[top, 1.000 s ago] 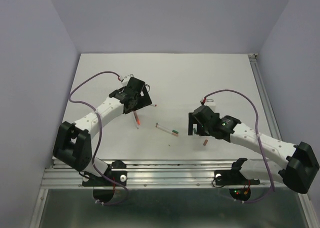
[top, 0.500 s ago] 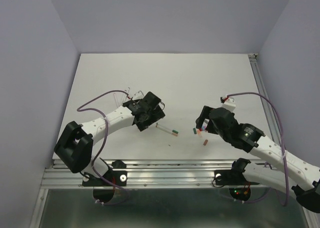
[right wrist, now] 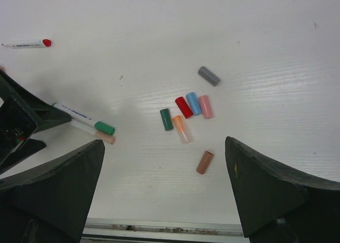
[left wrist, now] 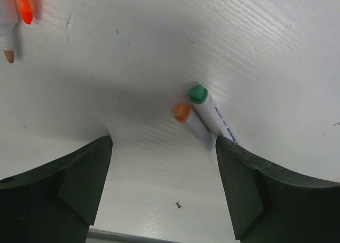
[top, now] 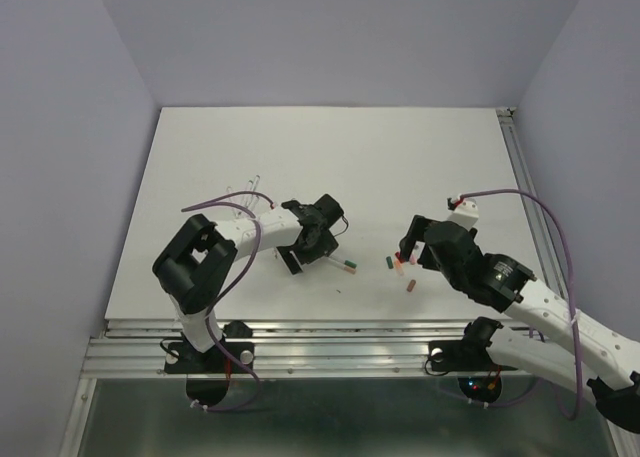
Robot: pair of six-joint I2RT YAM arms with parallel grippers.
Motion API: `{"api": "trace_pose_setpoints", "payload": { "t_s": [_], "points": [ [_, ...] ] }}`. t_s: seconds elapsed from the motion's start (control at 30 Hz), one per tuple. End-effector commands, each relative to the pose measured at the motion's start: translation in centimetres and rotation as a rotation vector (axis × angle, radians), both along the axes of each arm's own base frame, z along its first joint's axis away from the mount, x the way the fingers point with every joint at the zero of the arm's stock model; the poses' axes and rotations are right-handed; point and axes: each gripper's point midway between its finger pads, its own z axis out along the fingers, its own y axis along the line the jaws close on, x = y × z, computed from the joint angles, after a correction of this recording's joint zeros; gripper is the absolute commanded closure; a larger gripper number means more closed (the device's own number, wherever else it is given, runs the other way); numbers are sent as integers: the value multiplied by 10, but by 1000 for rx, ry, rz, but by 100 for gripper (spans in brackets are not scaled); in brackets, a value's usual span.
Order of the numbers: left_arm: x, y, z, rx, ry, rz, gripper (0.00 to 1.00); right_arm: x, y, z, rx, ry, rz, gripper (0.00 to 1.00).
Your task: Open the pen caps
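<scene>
Left gripper (left wrist: 163, 147), wide open and empty, over two capped pens (left wrist: 215, 115); right gripper (right wrist: 163, 143), likewise, above loose pen caps (right wrist: 184, 107) to their right.

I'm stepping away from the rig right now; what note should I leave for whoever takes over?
Left tool: open, empty, pointed at the green-ended pen and orange-ended pen, which lie side by side.
Right tool: open, empty, facing seven loose caps.
Done: those caps are off.
Left: check the two pens; whether their coloured ends are caps is unclear.
</scene>
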Motion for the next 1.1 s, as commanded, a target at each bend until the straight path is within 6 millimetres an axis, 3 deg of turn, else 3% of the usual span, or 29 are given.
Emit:
{"api": "trace_pose_setpoints", "payload": {
  "t_s": [0.0,0.1,0.27,0.8,1.07],
  "points": [
    [5,0,10,41,-11,18,10,2,-11,-7,-53,-23,-18,0],
    [3,2,9,48,-4,27,10,1,-10,-6,-46,-23,-9,0],
    [0,3,7,71,7,18,19,3,-12,-2,-47,-39,-16,0],
    [-8,-19,-1,64,27,-38,31,2,-14,-4,-40,-38,-29,0],
    [-27,-11,-13,82,39,-41,43,1,-16,-2,-28,-52,-39,0]
  ]
}}
